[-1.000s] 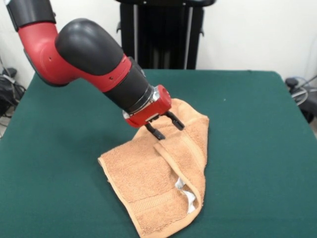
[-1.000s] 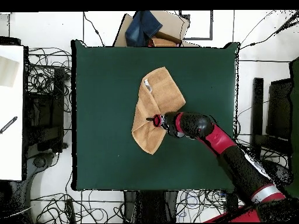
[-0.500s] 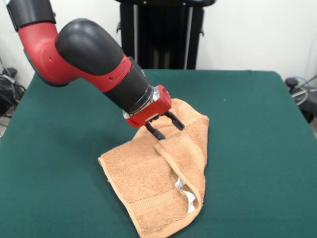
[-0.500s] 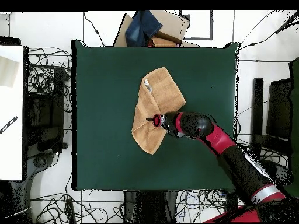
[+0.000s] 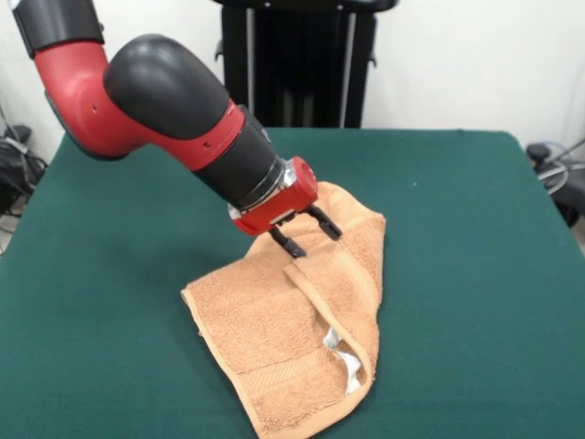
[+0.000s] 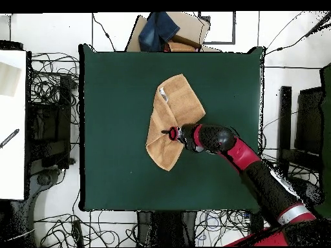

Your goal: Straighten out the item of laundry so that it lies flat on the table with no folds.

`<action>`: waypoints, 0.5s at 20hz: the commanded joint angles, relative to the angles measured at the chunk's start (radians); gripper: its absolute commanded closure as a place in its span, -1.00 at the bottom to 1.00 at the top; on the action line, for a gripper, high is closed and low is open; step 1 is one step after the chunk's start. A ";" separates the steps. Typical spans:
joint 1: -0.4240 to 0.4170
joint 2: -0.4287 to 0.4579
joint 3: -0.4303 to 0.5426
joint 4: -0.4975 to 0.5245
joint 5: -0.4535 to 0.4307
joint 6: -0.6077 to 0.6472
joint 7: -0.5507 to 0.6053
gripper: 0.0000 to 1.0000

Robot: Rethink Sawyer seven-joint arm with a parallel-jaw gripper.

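An orange-tan terry towel (image 5: 292,338) lies on the dark green table (image 5: 457,238), with one side folded over along a ridge down its middle. Near its front corner a small white label (image 5: 345,364) shows. My gripper (image 5: 309,238) hangs tilted just above the towel's far part, open, with nothing between its two black fingers (image 5: 291,245). From overhead, the towel (image 6: 173,116) sits near the table's middle and the gripper (image 6: 167,133) is over its centre fold.
The red and black arm (image 5: 155,101) slants in from the upper left over the table's far left part. Off the table's far edge in the overhead view are a cardboard box with blue cloth (image 6: 165,31) and cables on the floor.
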 commanded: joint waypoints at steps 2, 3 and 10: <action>0.037 0.004 -0.048 -0.049 -0.026 -0.076 0.091 -1.00; 0.038 0.005 -0.048 -0.052 -0.026 -0.078 0.090 -1.00; 0.047 0.009 -0.049 -0.079 -0.018 -0.058 0.085 -1.00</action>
